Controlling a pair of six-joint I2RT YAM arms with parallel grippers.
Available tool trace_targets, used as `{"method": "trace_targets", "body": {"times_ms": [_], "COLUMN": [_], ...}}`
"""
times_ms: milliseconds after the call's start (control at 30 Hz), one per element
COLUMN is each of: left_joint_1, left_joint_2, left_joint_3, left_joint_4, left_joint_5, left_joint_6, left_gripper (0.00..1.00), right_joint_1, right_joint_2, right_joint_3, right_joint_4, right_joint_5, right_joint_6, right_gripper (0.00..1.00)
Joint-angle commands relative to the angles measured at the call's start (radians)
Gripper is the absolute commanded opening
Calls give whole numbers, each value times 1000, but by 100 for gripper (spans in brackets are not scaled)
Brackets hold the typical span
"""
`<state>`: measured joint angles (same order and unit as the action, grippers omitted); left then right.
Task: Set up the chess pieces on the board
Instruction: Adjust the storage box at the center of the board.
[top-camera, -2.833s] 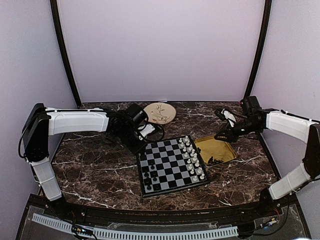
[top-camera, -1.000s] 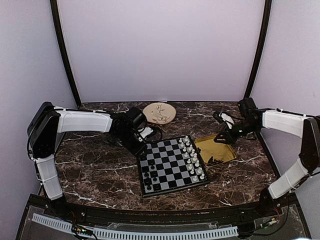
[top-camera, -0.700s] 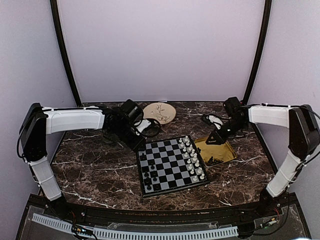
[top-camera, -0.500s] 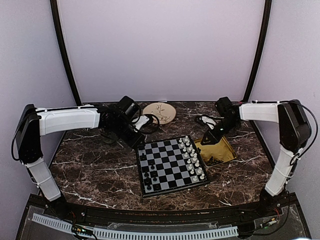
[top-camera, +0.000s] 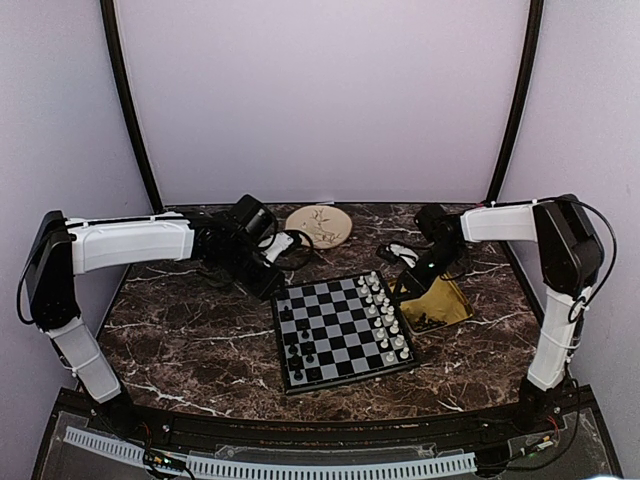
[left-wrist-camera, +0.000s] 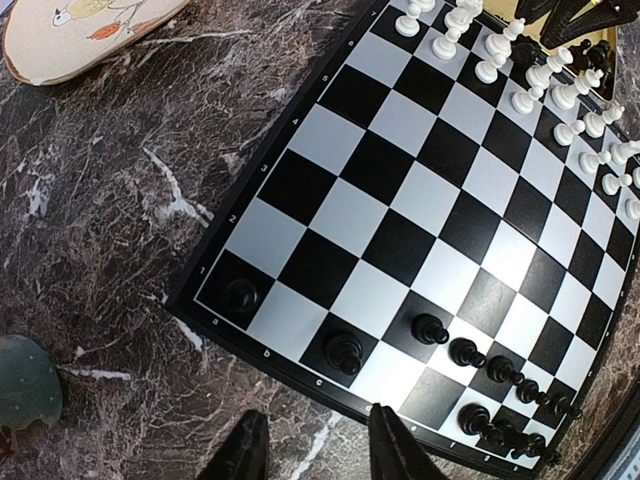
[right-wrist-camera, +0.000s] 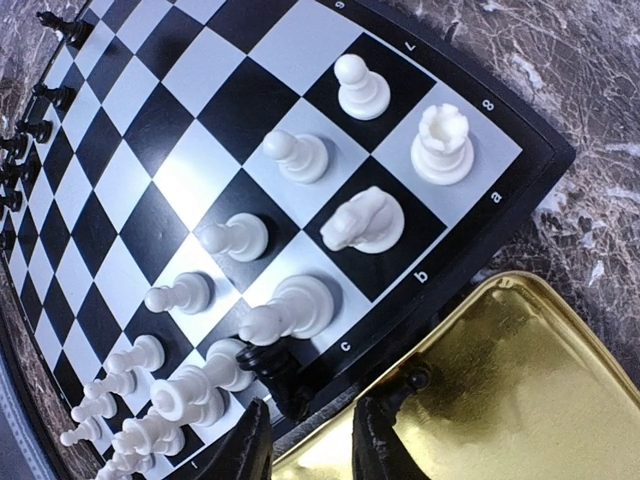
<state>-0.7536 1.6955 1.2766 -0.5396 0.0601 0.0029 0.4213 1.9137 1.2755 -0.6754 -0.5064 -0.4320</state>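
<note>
The board (top-camera: 340, 330) lies mid-table. Several black chess pieces (top-camera: 300, 352) stand along its left edge, white ones (top-camera: 385, 315) along its right. My left gripper (top-camera: 272, 288) hovers open and empty just off the board's lettered rim (left-wrist-camera: 262, 350), near a black piece (left-wrist-camera: 345, 352) on the edge row. My right gripper (right-wrist-camera: 308, 415) is open over the seam between board (right-wrist-camera: 170, 110) and yellow tray (right-wrist-camera: 520, 380). A tilted black piece (right-wrist-camera: 270, 365) lies across the rim just ahead of its left finger (right-wrist-camera: 245, 445). I cannot tell whether they touch.
The yellow tray (top-camera: 450, 300) right of the board holds more black pieces (top-camera: 428, 322), one small one by its rim (right-wrist-camera: 408, 380). White pieces (right-wrist-camera: 365, 220) crowd the squares beside my right gripper (top-camera: 408, 283). A round decorated plate (top-camera: 320, 225) lies at the back.
My right arm swung left from the tray's far side to the board's right rim. My left gripper drew back a little toward the far left.
</note>
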Motion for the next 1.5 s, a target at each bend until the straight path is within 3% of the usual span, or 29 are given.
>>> {"method": "trace_targets", "body": {"times_ms": [0,667,867,1100,1467], "left_joint_1": [0,0,0,0,0], "left_joint_2": [-44,-53,-54,-62,-89], "left_joint_3": [-16,-53,-60,-72,-97], "left_joint_4": [3,24,34,41,46], "left_joint_5": [-8,5,8,17,45], "left_joint_6": [-11,-23,-24,-16,-4], "left_gripper": [36,36,36,36,36], "right_joint_1": [12,-3,-21,-20,-48], "right_joint_2": [12,33,-3,-20,-22], "right_joint_3": [27,34,30,45,86], "right_joint_4": [-15,18,27,-15,-116], "right_joint_5": [-28,135,113,-24,-27], "right_joint_6": [4,81,73,-45,-585], "right_gripper": [29,27,26,27,28]}}
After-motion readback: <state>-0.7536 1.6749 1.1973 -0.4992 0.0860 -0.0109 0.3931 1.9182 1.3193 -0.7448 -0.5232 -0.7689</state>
